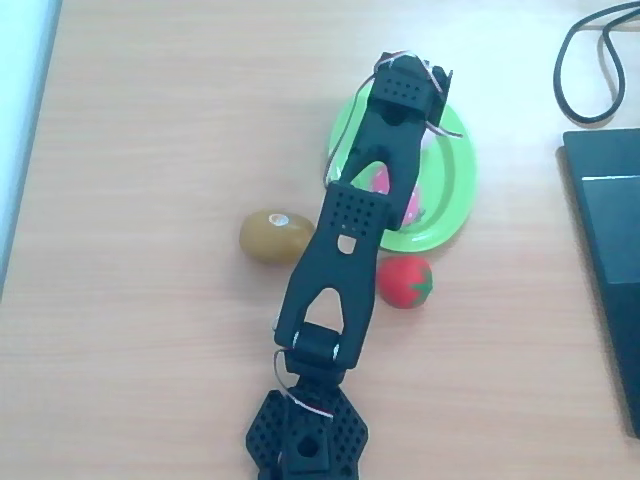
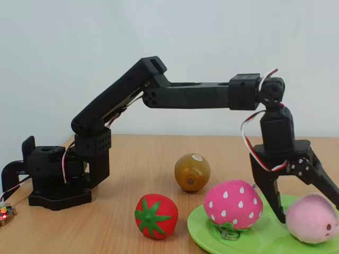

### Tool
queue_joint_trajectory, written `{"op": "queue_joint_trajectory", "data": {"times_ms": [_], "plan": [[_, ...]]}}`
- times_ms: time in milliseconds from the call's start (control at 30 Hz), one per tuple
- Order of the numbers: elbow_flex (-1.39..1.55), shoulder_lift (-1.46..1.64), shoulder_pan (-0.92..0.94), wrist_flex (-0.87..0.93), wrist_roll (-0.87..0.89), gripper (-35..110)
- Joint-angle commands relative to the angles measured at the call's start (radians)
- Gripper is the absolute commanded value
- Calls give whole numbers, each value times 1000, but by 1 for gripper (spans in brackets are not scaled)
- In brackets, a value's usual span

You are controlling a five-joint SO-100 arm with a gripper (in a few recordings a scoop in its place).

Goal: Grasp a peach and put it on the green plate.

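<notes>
**A:** so where's the peach (image 2: 313, 218) sitting right now?

**B:** on the green plate (image 2: 254, 241), at the plate's right end in the fixed view. The gripper (image 2: 305, 203) hangs straight down over it with its jaws spread wide, one finger just left of the peach, the other angled off over the peach's right side. Can't tell if either finger actually touches it.

**A:** anything else on that plate?

**B:** yeah, a pink white-dotted strawberry (image 2: 233, 204) at the plate's left end. Off the plate on the tabletop (image 1: 150, 150): a red tomato (image 2: 155, 215) with green leaves just left of the rim, and a brown kiwi (image 2: 192, 171) behind that. From overhead the black arm (image 1: 345, 235) crosses the plate.
</notes>
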Motion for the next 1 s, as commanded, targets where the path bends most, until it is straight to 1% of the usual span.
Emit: {"op": "queue_joint_trajectory", "data": {"times_ms": [0, 267, 433, 967], "plan": [[-23, 80, -3, 25, 58, 49], [-23, 95, -17, 94, 229, 51], [-21, 103, -26, 124, 304, 51], [-49, 186, -124, 137, 360, 50]]}}
